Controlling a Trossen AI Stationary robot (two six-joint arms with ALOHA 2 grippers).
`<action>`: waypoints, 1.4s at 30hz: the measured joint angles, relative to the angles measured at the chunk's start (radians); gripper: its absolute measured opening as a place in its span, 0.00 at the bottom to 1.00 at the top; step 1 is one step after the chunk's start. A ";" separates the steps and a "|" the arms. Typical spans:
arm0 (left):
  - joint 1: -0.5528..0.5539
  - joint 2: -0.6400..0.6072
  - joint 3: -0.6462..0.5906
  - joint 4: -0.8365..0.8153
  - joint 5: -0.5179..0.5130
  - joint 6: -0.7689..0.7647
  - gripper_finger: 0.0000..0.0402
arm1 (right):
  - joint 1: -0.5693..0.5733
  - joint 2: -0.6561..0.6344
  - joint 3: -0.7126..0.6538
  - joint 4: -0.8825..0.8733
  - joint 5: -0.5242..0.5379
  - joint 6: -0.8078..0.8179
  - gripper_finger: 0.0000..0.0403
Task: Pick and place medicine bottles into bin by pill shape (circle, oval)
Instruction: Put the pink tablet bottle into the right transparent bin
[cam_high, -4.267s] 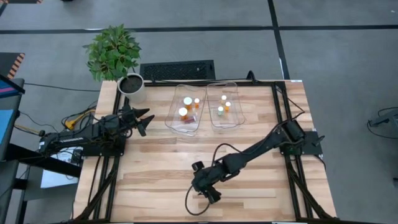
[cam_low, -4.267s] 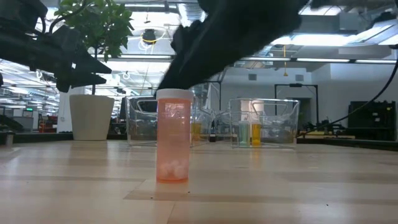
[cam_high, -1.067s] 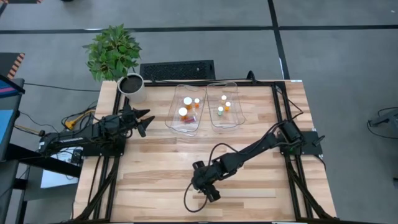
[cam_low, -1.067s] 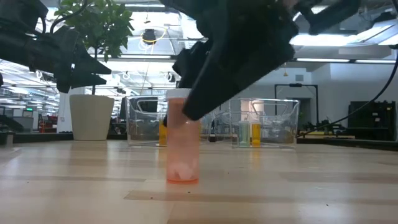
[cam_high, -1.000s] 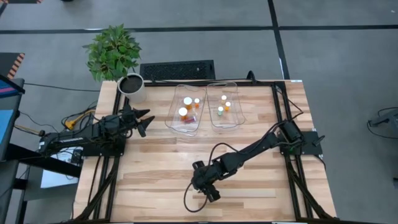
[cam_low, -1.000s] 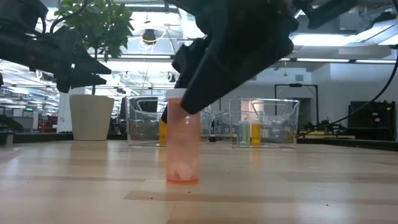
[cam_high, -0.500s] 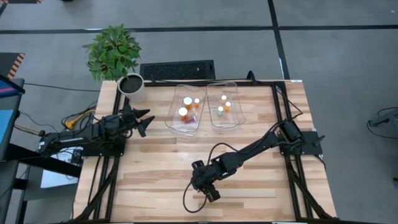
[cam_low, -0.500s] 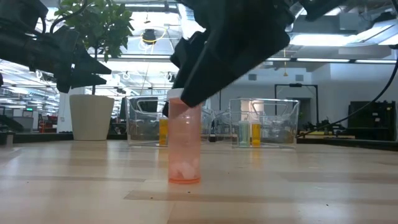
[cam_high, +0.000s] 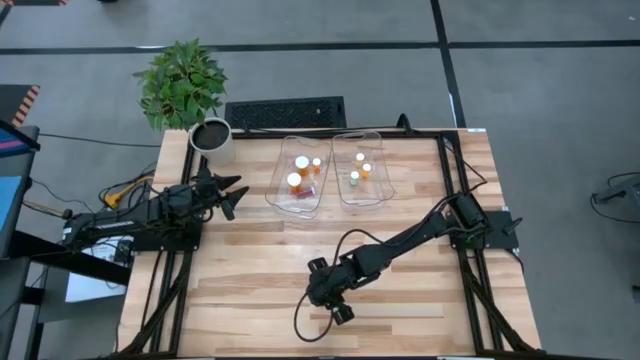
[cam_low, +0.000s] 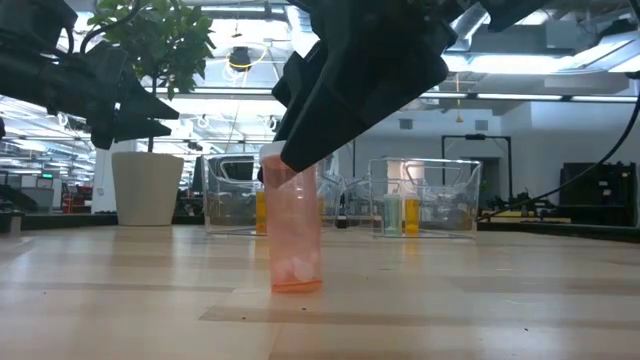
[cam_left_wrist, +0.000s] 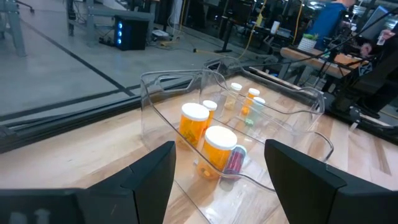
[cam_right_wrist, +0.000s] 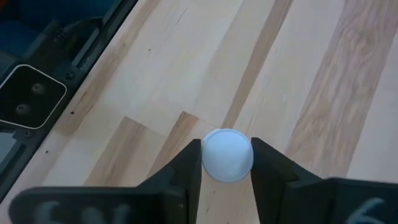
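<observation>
One orange medicine bottle (cam_low: 295, 235) with a white cap (cam_right_wrist: 227, 155) stands near the table's front middle, with white pills at its bottom. My right gripper (cam_high: 320, 290) is over it, shut on the cap. Far back stand two clear bins: the left bin (cam_high: 280, 195) holds orange bottles (cam_left_wrist: 194, 124), and the right bin (cam_high: 381, 185) holds small orange and green ones (cam_high: 358, 172). My left gripper (cam_high: 232, 190) waits open at the table's left, facing the bins (cam_left_wrist: 180, 81). My right gripper pinches the bottle's white cap (cam_right_wrist: 214, 158) between its two fingers (cam_right_wrist: 189, 168), one on each side of the round rim. The fingers come from above, pointing down. The bottle leans a little, and its base (cam_low: 297, 286) is at the table top.
A white plant pot (cam_high: 211, 138) with a green plant stands at the far left corner. Bare wood lies between the held bottle and the bins. Black frame rails run along the table's left and right edges (cam_high: 455, 200).
My right gripper has settled lower over the bottle's cap. The bottle has tipped slightly, its base going toward the table's right while its top stays about in place.
</observation>
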 joint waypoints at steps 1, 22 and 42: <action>0.000 0.000 0.000 0.000 0.000 0.000 0.60 | 0.000 0.000 0.000 0.000 0.000 -0.001 0.29; 0.000 0.000 0.000 0.001 -0.002 0.020 0.60 | -0.144 -0.360 0.000 -0.384 0.125 -0.135 0.31; 0.000 0.000 0.000 0.001 -0.017 0.037 0.60 | -0.866 -0.710 -0.233 -0.401 0.078 -0.315 0.32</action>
